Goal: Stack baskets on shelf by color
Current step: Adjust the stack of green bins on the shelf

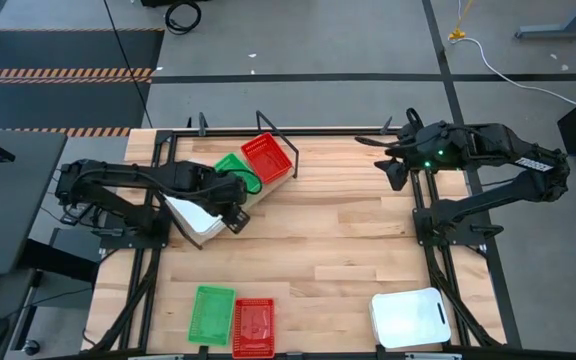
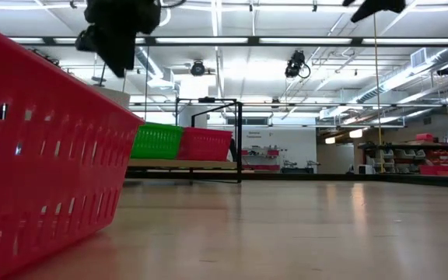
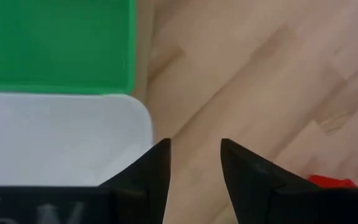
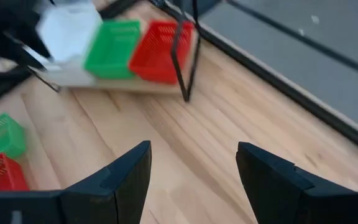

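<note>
The shelf [image 1: 264, 192] stands slantwise at the table's far left, and its plank carries a white basket [image 1: 193, 215], a green basket [image 1: 232, 165] and a red basket [image 1: 267, 158] in a row. My left gripper [image 1: 235, 217] hovers open beside the white basket's rounded corner [image 3: 138, 115], with the green basket [image 3: 55, 43] just past it. I see no touch. My right gripper [image 1: 392, 162] hangs open above the table's far right, away from every basket. In the right wrist view the shelf [image 4: 135, 84] lies far ahead of the open fingers [image 4: 191, 168].
At the near edge lie a green basket [image 1: 212, 313], a red basket [image 1: 254, 327] and a white basket [image 1: 410, 318]. That red basket [image 2: 37, 148] fills the low view's left. Black wire frame ends [image 1: 273, 128] rise at the shelf's far end. Bare wood lies mid-table [image 1: 348, 240].
</note>
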